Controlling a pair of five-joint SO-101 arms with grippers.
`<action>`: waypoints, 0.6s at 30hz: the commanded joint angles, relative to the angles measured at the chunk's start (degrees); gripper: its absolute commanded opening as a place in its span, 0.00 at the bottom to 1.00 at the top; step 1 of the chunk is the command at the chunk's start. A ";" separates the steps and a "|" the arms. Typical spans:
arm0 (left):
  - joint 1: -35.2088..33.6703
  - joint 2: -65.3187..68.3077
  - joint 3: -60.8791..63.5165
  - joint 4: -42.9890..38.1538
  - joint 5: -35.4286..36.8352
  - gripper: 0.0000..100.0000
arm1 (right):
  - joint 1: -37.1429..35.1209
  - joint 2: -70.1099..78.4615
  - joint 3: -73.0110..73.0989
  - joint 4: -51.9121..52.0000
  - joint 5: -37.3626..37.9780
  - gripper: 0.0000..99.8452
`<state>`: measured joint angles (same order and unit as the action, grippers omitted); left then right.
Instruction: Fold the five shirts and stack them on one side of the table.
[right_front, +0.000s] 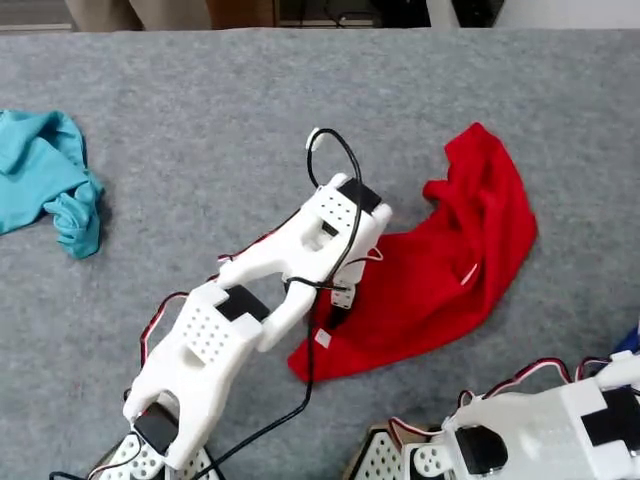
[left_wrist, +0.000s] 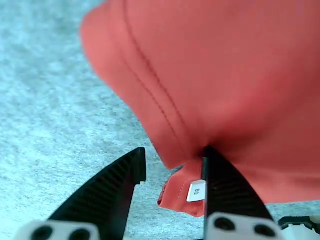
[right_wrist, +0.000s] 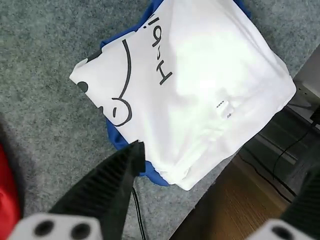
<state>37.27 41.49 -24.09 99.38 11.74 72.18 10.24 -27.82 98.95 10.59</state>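
Grey carpeted table (right_front: 220, 90), wood floor (right_wrist: 235, 200) beyond, left fingers (left_wrist: 112, 187) closing on the red fabric and right fingers (right_wrist: 107, 185) spread

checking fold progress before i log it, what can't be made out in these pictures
Crumpled teal fabric shirt: high view, cut off by the left edge, full shape unknown.
Crumpled red fabric shirt: high view, near hem hidden under the white left arm.
Blue fabric shirt: right wrist view, mostly covered by the folded white printed shirt, fold state unclear.
Small white tag on the red hem: left wrist view, too blurred to read.
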 joint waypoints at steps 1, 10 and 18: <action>0.88 0.40 -2.73 -0.44 0.35 0.13 | 0.31 -0.13 -2.59 0.26 0.35 0.46; 0.79 0.48 -3.60 -0.79 -3.25 0.02 | -0.31 -0.48 -2.51 0.26 0.18 0.46; -0.79 -0.22 -8.35 1.05 -3.69 0.02 | -0.40 -0.48 -2.51 0.26 0.26 0.46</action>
<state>37.63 42.55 -27.25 99.03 8.40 72.18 10.24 -27.82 98.95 10.59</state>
